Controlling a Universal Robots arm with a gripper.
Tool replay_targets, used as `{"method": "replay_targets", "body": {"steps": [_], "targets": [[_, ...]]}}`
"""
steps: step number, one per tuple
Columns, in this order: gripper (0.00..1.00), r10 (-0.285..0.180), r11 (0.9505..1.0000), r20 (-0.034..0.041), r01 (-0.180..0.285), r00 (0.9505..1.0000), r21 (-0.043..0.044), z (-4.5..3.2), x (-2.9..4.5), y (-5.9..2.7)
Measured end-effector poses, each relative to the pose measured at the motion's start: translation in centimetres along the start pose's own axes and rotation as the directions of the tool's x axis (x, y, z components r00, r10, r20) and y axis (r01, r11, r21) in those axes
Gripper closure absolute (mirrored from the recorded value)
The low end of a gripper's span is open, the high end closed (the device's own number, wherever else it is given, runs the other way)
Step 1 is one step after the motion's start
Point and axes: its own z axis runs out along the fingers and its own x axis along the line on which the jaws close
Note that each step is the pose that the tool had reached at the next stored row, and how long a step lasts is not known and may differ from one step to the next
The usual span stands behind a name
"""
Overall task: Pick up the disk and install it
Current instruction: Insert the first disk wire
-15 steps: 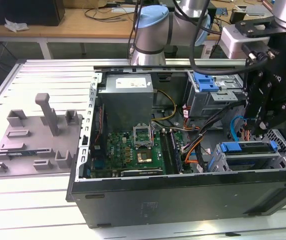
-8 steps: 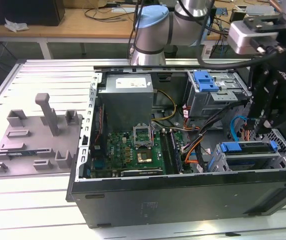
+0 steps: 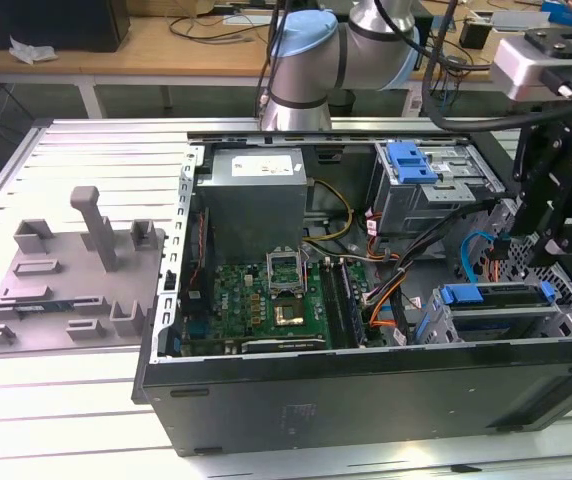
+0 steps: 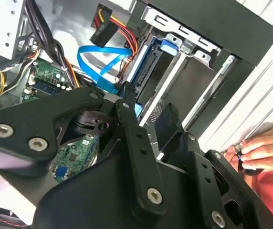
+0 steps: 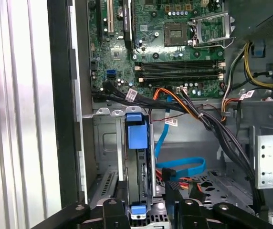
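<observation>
The disk rests in the metal drive cage at the exterior view's right end of the open computer case, its blue frame showing. In the first wrist view the disk stands edge-on in the cage, a blue tab at each end. My gripper is open, one black finger on either side of the disk's near end, with a gap to at least one finger. In the second wrist view the gripper reaches toward the blue-edged disk. In the exterior view the gripper hangs just above the cage's right side.
A smaller blue bracket sits on the upper drive bay. Blue and orange cables run beside the cage, the motherboard lies mid-case. A person's hand rests on the table by the case. A grey fixture stands left.
</observation>
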Motion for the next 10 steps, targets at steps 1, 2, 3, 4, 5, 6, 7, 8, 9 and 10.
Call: {"method": "replay_targets", "body": {"steps": [1,2,3,4,5,6,7,8,9,10], "targets": [[0.56,0.011,0.9999,-0.0073,-0.011,0.9999,-0.0014,0.02,0.00,-0.12],[0.56,0.018,0.9998,-0.0121,-0.018,0.9998,-0.0021,0.02,-0.01,-0.20],[0.56,0.024,0.9997,-0.0182,-0.024,0.9996,-0.0027,0.02,-0.01,-0.31],[0.56,0.027,0.9996,-0.0228,-0.027,0.9994,-0.0030,0.02,-0.03,-0.44],[0.56,0.028,0.9996,-0.0286,-0.028,0.9992,-0.0048,0.02,-0.07,-0.66],[0.56,0.026,0.9994,-0.0539,-0.027,0.9982,-0.0206,0.03,-0.35,-1.13],[0.56,0.023,0.9989,-0.0769,-0.026,0.9968,-0.0401,0.03,-0.57,-1.31],[0.56,0.020,0.9981,-0.0991,-0.026,0.9949,-0.0562,0.03,-0.84,-1.42],[0.56,0.019,0.9977,-0.1117,-0.026,0.9936,-0.0622,0.03,-0.99,-1.50],[0.56,0.018,0.9975,-0.1245,-0.026,0.9921,-0.0661,0.02,-1.12,-1.59]]}}
